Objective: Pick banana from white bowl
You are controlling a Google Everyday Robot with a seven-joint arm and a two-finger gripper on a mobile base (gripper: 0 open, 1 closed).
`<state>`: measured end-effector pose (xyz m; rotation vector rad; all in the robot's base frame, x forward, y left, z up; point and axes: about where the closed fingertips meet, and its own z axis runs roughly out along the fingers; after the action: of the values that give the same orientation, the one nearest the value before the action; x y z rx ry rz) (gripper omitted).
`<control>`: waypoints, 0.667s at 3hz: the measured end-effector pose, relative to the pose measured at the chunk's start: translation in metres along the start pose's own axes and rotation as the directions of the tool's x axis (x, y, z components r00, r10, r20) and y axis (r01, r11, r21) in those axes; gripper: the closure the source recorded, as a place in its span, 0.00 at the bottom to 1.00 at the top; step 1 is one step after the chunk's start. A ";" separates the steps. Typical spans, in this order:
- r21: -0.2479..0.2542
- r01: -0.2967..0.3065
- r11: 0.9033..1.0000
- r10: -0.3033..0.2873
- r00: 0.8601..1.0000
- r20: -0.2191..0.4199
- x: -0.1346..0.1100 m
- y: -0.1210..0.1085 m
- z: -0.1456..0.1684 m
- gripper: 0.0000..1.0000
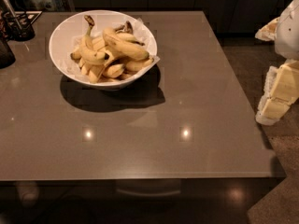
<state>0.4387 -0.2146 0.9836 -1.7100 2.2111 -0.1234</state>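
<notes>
**One long reach outstanding**

I find the gripper (276, 101) off the table's (196, 97) right edge (grip state: I cannot tell). The banana (126, 48) lies well to its left, topmost in the white bowl (60, 38), long axis running far-left to near-right.

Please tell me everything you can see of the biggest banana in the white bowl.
The banana is thick, yellow and gently curved, with smooth peel and darker ends. It lies uppermost on the heap in the white bowl, slanting from upper left down to the right, resting on smaller bananas. The gripper is at the view's right edge, beside the table, far from the banana.
</notes>
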 end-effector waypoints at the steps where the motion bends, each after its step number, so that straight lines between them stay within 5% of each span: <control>1: 0.000 0.000 1.000 0.000 1.000 0.000 0.000 0.000 0.000 0.00; 2: 0.021 0.031 0.999 -0.031 0.999 -0.015 -0.016 -0.002 -0.005 0.00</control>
<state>0.4422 -0.2007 0.9924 -1.7377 2.1866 -0.1663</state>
